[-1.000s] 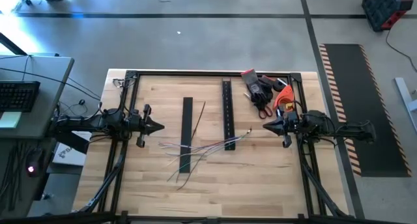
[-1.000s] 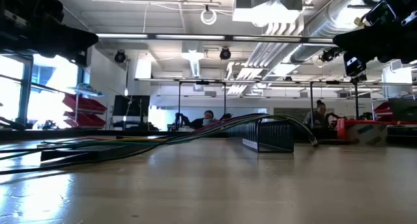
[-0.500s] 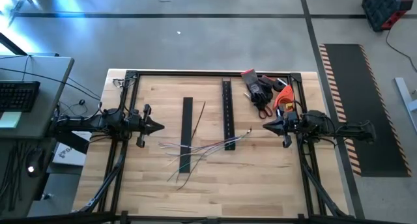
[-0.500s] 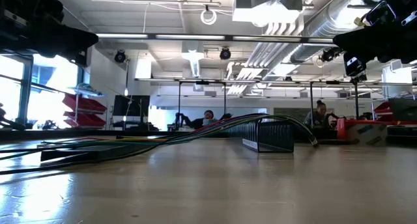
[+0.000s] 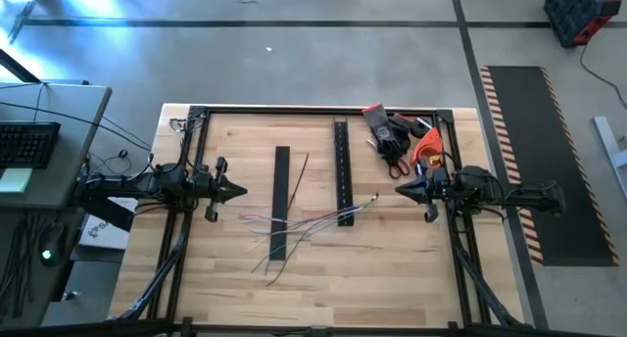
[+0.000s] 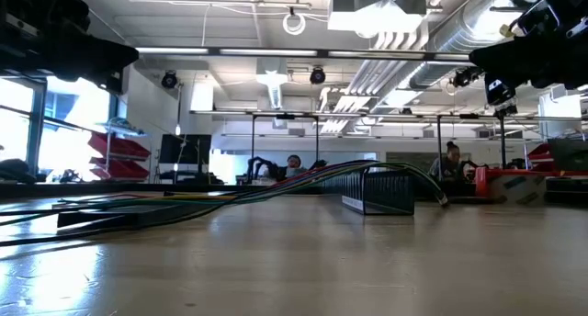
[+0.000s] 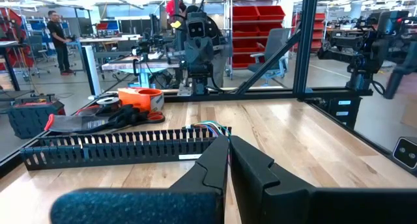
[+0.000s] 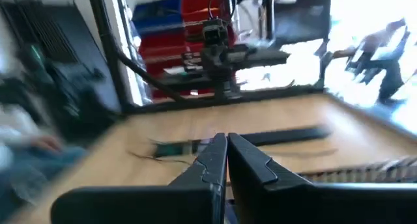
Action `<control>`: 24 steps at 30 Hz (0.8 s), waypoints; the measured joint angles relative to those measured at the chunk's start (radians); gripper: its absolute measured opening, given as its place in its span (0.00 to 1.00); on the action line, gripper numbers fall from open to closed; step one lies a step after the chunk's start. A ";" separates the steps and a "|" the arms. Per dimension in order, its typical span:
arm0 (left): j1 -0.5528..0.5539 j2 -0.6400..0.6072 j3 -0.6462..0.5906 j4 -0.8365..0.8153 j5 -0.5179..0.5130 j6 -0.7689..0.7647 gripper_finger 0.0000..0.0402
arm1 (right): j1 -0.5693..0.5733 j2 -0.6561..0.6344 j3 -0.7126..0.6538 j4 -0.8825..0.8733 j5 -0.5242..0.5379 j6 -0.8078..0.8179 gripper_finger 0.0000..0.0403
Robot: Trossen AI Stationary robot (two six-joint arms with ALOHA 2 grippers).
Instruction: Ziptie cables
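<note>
Picking up the cables (image 5: 304, 222) will be tricky for you, because they look thin, light and floppy, so pinch the whole bunch near its middle, where the wires cross. They lie loose on the tabletop (image 5: 392, 268) between your two claws, across the flat black strip (image 5: 281, 200) and touching the comb-toothed channel (image 5: 342, 170); you have one bunch, too tangled to count each wire. Both the left claw (image 5: 238, 191) and the right claw (image 5: 400, 189) are closed and hold nothing, well apart from the bunch.
</note>
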 joint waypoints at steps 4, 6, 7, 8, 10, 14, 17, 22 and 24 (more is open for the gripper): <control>0.000 0.000 0.000 0.000 0.000 0.000 0.00 | -0.002 0.000 0.000 0.001 0.059 -0.243 0.00; 0.000 0.000 0.000 0.000 0.000 0.000 0.00 | -0.002 0.000 0.000 0.009 0.081 -0.302 0.00; 0.000 0.000 0.000 0.000 0.000 0.000 0.00 | -0.002 0.000 0.000 0.022 0.094 -0.333 0.00; 0.000 0.000 0.000 0.000 0.000 0.000 0.00 | -0.002 0.000 0.000 0.044 0.109 -0.366 0.00; 0.000 0.000 0.000 0.000 0.000 0.000 0.00 | -0.001 0.000 0.000 0.090 0.123 -0.410 0.00; 0.000 0.000 0.000 0.000 0.000 0.000 0.00 | -0.003 -0.003 0.000 0.243 0.265 -0.328 0.00; 0.000 0.000 0.000 0.000 0.000 0.000 0.00 | -0.007 -0.001 0.000 0.242 0.424 -0.215 0.00; 0.000 0.000 0.000 0.000 0.000 0.000 0.00 | -0.042 0.034 0.000 0.044 0.480 -0.006 0.00; 0.000 0.000 0.000 0.001 0.002 0.000 0.00 | -0.051 0.069 0.000 0.057 0.372 0.092 0.00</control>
